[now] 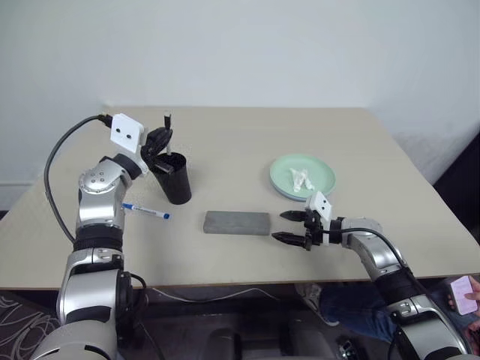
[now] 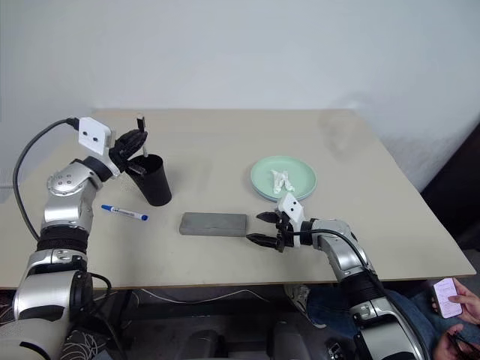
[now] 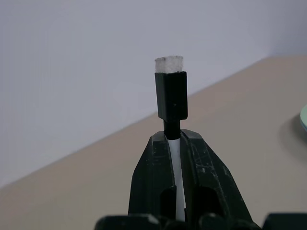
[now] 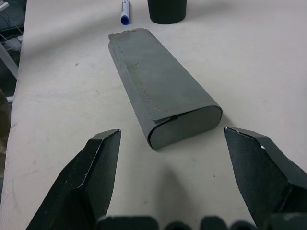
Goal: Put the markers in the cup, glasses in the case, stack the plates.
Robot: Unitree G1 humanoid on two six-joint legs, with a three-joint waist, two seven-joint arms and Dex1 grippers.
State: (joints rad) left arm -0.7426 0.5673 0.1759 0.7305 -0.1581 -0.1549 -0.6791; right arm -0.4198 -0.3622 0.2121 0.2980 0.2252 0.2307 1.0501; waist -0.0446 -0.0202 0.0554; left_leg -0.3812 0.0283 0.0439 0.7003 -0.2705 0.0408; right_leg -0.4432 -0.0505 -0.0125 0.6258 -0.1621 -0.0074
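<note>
On the beige table, the left gripper is raised above the rim of the black cup, its fingers clamped shut on a white marker with a dark tip. That marker stands upright in the grip, tip uppermost, its lower end over the mouth of the cup; whether it touches the cup cannot be told.

The second marker, with the blue cap, lies flat on the table just beside the cup, on the near side, between the cup and the left arm.

The grey case lies closed and flat near the front middle of the table. The right gripper hovers low at the case's right end with its jaws spread wide, one finger to either side of the end, not touching it and holding nothing.

The mint green plate sits behind the right gripper, towards the right of the table. A small pale crumpled-looking object lies on it; what it is cannot be made out.

A person's hand holding a phone shows at the lower right, off the table
</note>
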